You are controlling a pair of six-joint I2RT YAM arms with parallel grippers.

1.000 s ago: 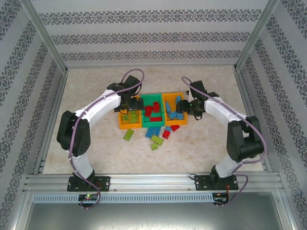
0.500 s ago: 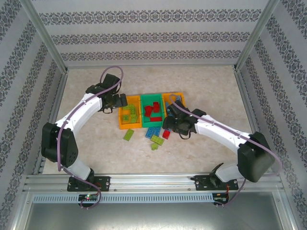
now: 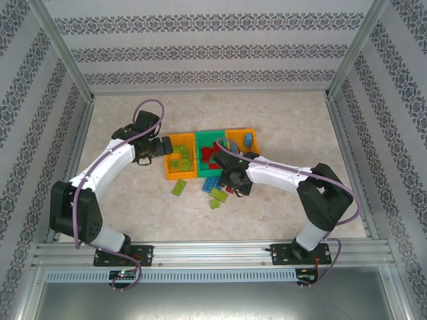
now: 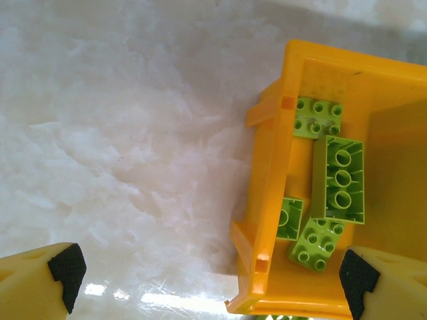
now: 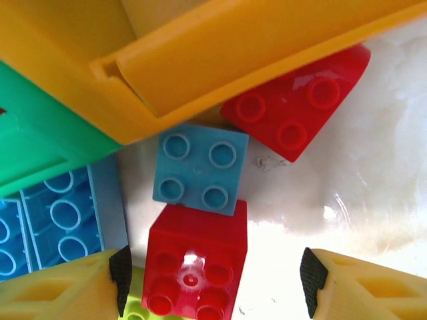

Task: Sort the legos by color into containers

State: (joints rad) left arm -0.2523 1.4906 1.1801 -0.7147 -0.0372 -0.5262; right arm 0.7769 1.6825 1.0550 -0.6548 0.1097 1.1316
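Between the right gripper's (image 5: 215, 280) part-open, still-empty yellow fingers (image 5: 60, 287) lies a red square studded plastic brick (image 5: 193, 267), touching a blue square brick (image 5: 198, 168) beside an orange plastic bin (image 5: 220, 47). A centred close should spare the blue one. The left gripper (image 4: 207, 273) gapes empty over a second orange bin (image 4: 267, 200) of lime green bricks (image 4: 340, 177).

Setting: we list a robot test cell of the lab kind. We note aluminium frame posts (image 3: 65, 53), patterned wall panels (image 3: 213, 53) on three sides, a marbled tabletop (image 3: 287, 113), and a left arm (image 3: 110, 160) and right arm (image 3: 280, 177) bolted to a slotted rail (image 3: 213, 252).
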